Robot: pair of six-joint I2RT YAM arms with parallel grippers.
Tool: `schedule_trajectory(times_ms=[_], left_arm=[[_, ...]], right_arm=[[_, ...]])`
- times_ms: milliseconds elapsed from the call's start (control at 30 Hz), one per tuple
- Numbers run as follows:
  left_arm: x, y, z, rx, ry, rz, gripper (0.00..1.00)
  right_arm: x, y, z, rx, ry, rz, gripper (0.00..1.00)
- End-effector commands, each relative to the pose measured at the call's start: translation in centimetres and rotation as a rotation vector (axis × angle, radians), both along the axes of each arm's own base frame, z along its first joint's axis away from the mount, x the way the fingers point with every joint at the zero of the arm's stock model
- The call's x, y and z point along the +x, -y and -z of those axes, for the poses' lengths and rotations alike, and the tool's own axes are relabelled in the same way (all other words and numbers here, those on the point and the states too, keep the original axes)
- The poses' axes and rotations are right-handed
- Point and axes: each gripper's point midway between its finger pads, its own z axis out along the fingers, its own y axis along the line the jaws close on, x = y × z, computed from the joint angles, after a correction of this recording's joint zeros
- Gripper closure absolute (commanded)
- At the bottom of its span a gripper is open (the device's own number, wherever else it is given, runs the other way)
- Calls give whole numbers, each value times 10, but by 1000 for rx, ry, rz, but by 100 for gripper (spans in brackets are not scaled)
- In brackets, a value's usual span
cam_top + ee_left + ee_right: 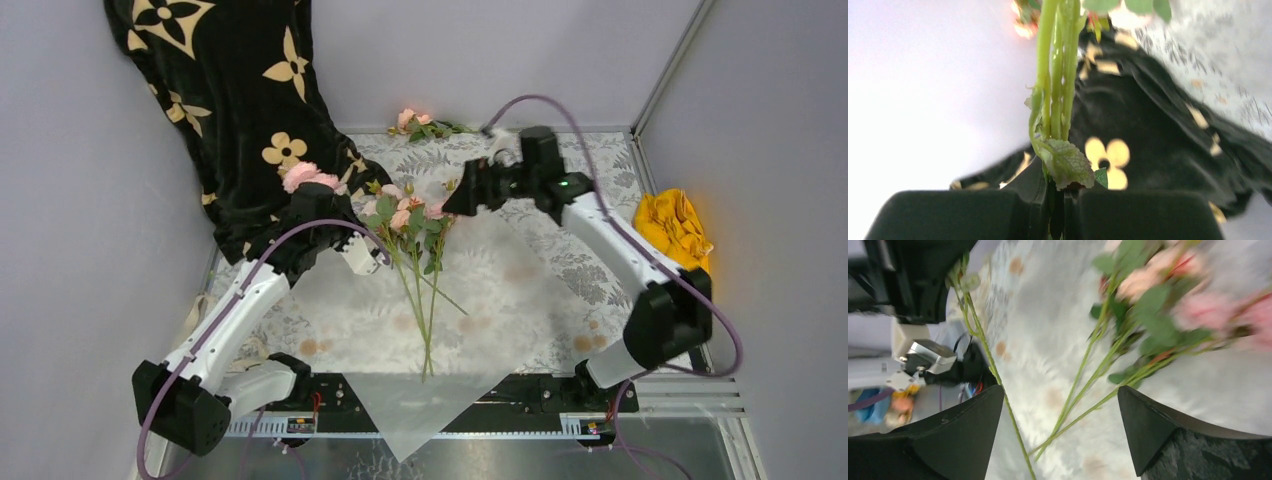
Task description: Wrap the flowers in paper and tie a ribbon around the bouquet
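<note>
Flowers [405, 215], pink roses with green leaves, lie on the translucent white paper [500, 290], their stems [1088, 385] running toward the table's front edge. My left gripper [315, 200] is shut on the green stems [1055, 100] of another pink rose sprig [305, 177], with a leaf [1068, 165] just above its fingers [1143, 215]. My right gripper [455, 200] hovers open over the lying flowers' heads [1158, 295], nothing between its fingers [953, 440]. The ribbon and a wrapped bouquet are out of view.
A black cloth with cream flower prints [230, 100] hangs at the back left. More pink flowers [420, 122] lie at the back wall. A yellow cloth [675, 225] sits at the right edge. The paper's corner [410, 430] overhangs the front.
</note>
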Motion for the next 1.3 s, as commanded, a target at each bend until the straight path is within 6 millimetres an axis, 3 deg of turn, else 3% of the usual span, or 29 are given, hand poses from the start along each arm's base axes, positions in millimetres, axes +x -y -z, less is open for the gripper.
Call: schedule_trajectory(times_ms=[0, 167, 400, 600, 700, 800, 867, 967, 1033, 1100, 1133, 1267], left_arm=[[-6, 82, 0, 257, 244, 655, 100], [-2, 108, 32, 214, 221, 733, 100], [1, 119, 42, 184, 205, 768, 100], [7, 119, 46, 170, 195, 743, 100], [11, 119, 47, 157, 190, 723, 100], [16, 120, 47, 140, 188, 700, 100], [21, 120, 46, 127, 189, 681, 100], [30, 121, 43, 100, 194, 643, 100], [38, 119, 40, 83, 199, 602, 72], [46, 115, 34, 52, 191, 542, 16], [50, 112, 31, 37, 187, 504, 3], [62, 78, 20, 28, 152, 261, 1]], right_arm=[[-50, -45, 35, -10, -113, -221, 8], [-78, -62, 66, 119, -200, -259, 11], [-88, -92, 117, 136, -289, -278, 13], [-89, -117, 122, 156, -300, -329, 19], [-96, -125, 133, 144, -342, -351, 38], [-98, -124, 139, 157, -379, -326, 79], [-95, -121, 141, 137, -371, -278, 97], [-82, -115, 144, 108, -349, -163, 100], [-76, -112, 147, 105, -360, -94, 100], [-67, -107, 154, 91, -369, -13, 100], [-63, -104, 156, 88, -371, 31, 100], [-45, -96, 162, 127, -375, 187, 100]])
